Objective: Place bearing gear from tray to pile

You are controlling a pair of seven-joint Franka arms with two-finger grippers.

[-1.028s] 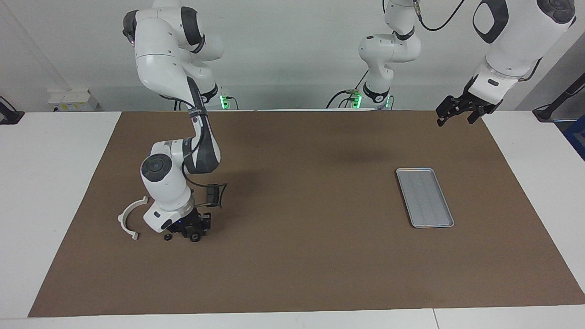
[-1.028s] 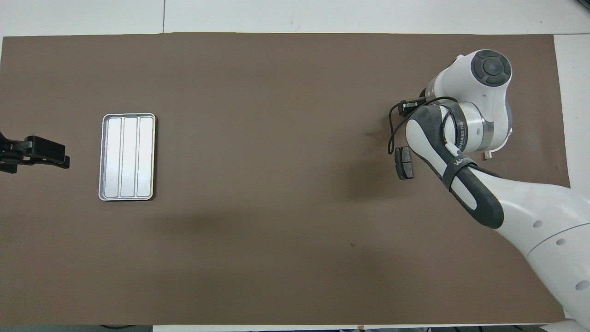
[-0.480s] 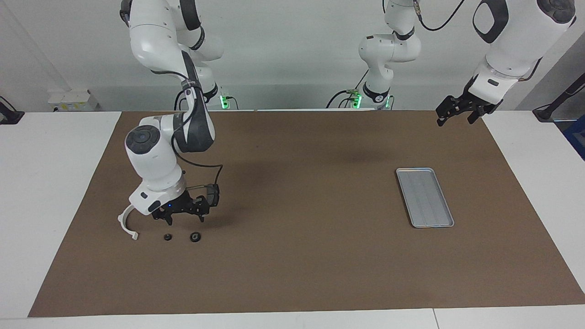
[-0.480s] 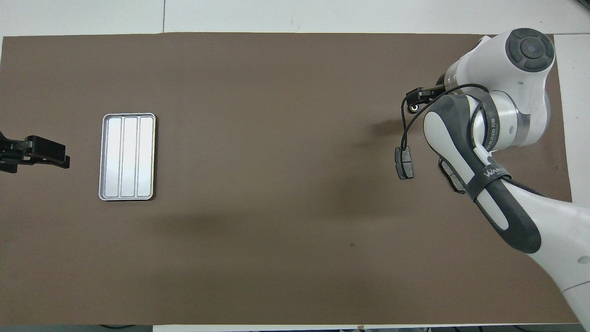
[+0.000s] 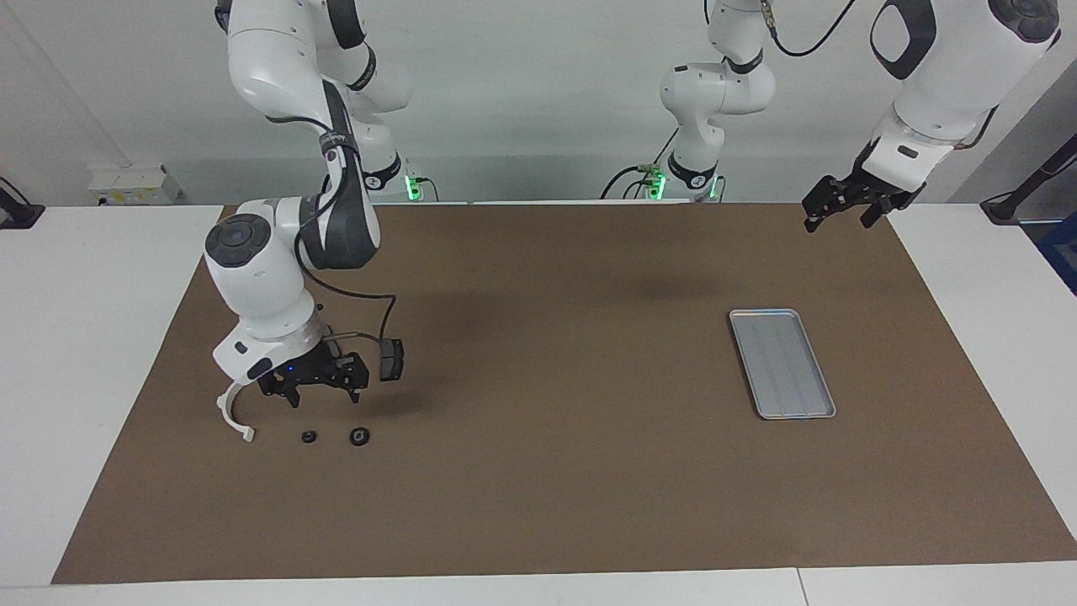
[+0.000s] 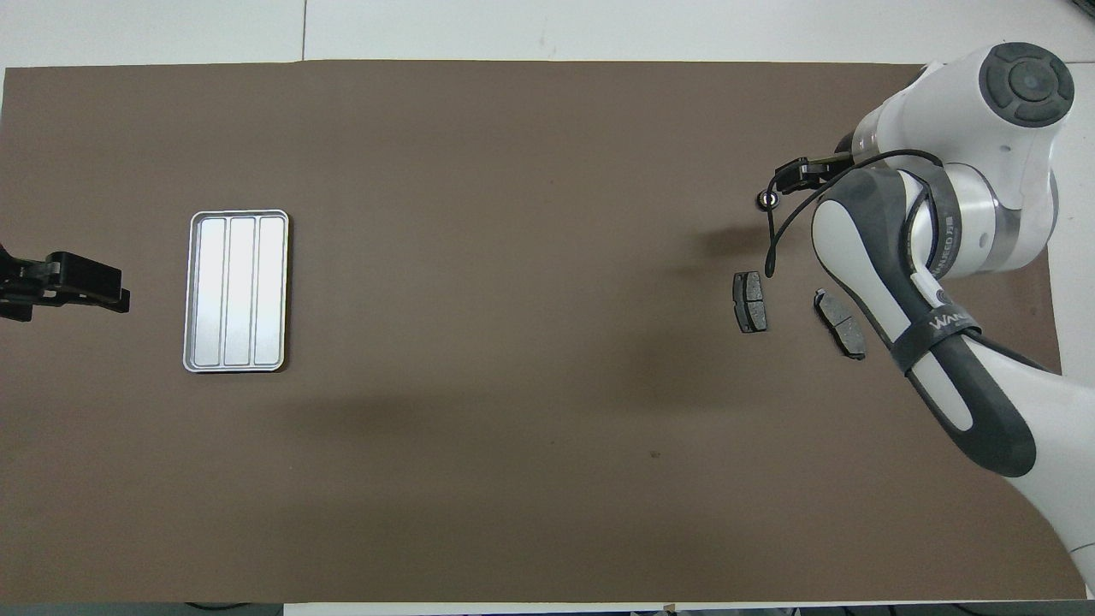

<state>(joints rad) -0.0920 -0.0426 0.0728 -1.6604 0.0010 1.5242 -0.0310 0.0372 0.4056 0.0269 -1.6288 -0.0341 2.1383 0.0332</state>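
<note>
White half-ring bracket [image 5: 233,410] lies on the brown mat [image 5: 547,488] at the right arm's end of the table, partly hidden by the right arm's wrist. Just beside it, farther from the robots, two small dark round parts rest on the mat: a smaller black ring [image 5: 309,437] and the bearing gear [image 5: 360,436], apart from each other and free of any grip. Right gripper [image 5: 317,396] hangs low over the mat just above these parts, fingers spread, nothing between them. One dark brake pad [image 5: 390,359] shows beside the gripper, nearer to the robots than the gear; in the overhead view it [image 6: 750,301] lies flat, with a second brake pad [image 6: 839,323] beside it toward the table's end, just beside the arm. The gear sits among this pile. Toward the left arm's end, the tray [image 5: 782,363] lies on the mat, ribs lengthwise. Left gripper [image 5: 837,216] waits raised over the middle of the mat's short edge, well apart from the tray, fingers spread, holding nothing.
</note>
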